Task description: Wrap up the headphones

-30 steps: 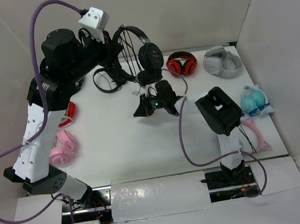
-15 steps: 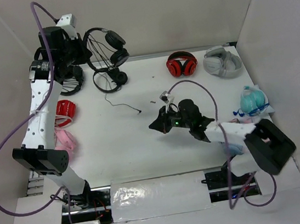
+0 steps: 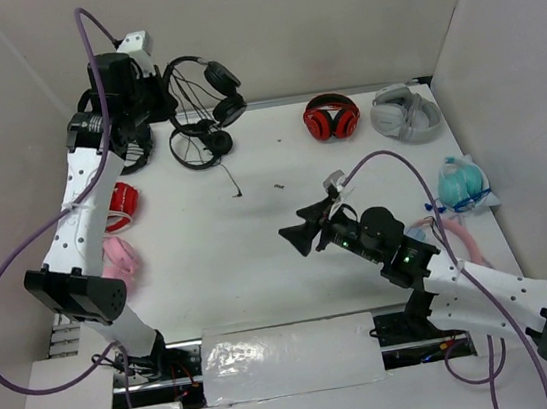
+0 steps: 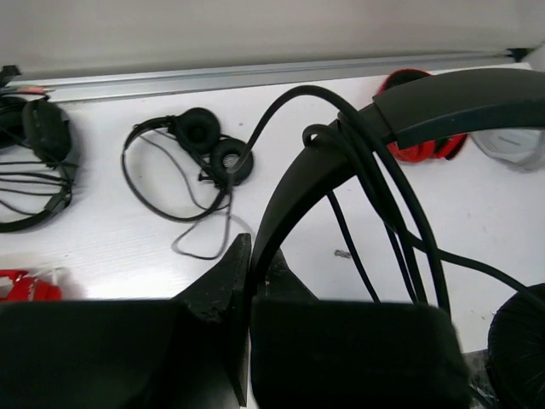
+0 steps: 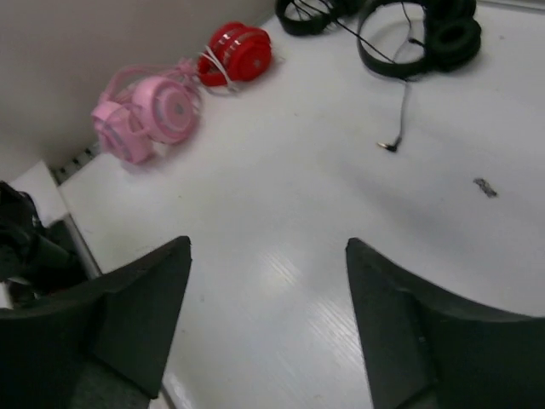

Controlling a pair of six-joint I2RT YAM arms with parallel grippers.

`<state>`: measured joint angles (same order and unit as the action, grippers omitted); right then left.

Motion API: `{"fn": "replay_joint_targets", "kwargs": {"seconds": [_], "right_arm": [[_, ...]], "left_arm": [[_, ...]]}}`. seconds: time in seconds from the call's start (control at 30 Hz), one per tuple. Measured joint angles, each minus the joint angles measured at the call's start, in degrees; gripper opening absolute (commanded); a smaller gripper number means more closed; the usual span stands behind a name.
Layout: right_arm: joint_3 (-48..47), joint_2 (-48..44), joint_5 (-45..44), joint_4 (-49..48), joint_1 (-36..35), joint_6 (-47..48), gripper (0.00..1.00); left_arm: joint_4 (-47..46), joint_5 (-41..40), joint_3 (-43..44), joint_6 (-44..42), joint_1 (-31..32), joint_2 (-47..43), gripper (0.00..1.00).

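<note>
The black headphones (image 3: 221, 76) hang in the air at the back left, their two round ear cups to the right of the thin headband (image 4: 443, 102). My left gripper (image 3: 169, 87) is shut on that headband (image 4: 255, 256), and several turns of thin black cable lie around the band. A loose cable end with its plug (image 3: 237, 193) reaches the table below (image 5: 387, 146). My right gripper (image 3: 300, 226) is open and empty, well above the middle of the table (image 5: 268, 247), well apart from the headphones.
A second thin black pair (image 3: 195, 144) and a bulkier black headset (image 3: 131, 153) lie under the left arm. Red (image 3: 333, 118) and grey (image 3: 405, 112) headphones sit at the back right, a teal pair (image 3: 462, 183) at the right edge, and pink (image 3: 114, 258) and small red (image 3: 122, 199) pairs on the left.
My right gripper has let go, opened and drawn back toward the near right. My left arm has carried the headphones to the back left, and the cable end has trailed after them.
</note>
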<state>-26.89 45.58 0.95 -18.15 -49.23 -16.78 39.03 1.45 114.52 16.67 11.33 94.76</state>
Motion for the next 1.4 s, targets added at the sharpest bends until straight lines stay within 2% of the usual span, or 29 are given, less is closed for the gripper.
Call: {"fn": "replay_joint_targets", "kwargs": {"seconds": [0.03,0.27,0.43,0.67,0.8,0.97,1.07,1.1,1.2,1.3,1.4], "right_arm": [[0.37,0.57,-1.36,0.31,-0.31,0.76,0.99],[0.94,6.43,-7.21,-2.49,-0.42,8.61,1.00],[-0.52,14.84,-6.62,-6.82,1.25,16.41,1.00],[-5.46,29.44,3.48,-13.11,7.76,25.24,1.00],[-11.17,38.21,10.54,-15.65,7.85,27.10,1.00],[-21.51,49.96,14.16,-16.52,7.89,26.62,1.00],[-26.21,54.40,16.20,-16.02,7.91,25.83,0.81],[-27.45,55.23,16.70,-15.34,7.93,25.64,0.53],[-29.66,56.19,19.10,-13.86,8.13,25.35,0.00],[-29.40,55.67,21.33,-13.57,8.26,23.85,0.00],[-23.17,51.47,22.21,-14.82,8.00,21.81,0.00]], "left_arm": [[0.04,0.00,0.00,-0.04,0.90,-0.39,0.00],[0.55,0.48,0.48,-0.87,9.57,-7.32,0.00],[0.42,1.53,2.12,-2.49,16.83,-12.66,0.00],[0.70,1.14,5.14,-4.57,24.06,-15.26,0.00],[1.86,0.28,7.58,-5.25,28.13,-14.84,0.00],[2.86,-2.25,11.47,-6.49,32.44,-13.94,0.00],[2.91,-2.99,12.41,-7.43,33.48,-13.94,0.00],[2.91,-3.17,12.52,-7.48,33.51,-13.97,0.00],[2.95,-3.80,12.59,-7.52,33.51,-13.97,0.00],[2.73,-5.81,12.48,-7.69,33.51,-14.01,0.00],[0.07,-10.62,10.36,-8.74,33.55,-14.51,0.00]]}}
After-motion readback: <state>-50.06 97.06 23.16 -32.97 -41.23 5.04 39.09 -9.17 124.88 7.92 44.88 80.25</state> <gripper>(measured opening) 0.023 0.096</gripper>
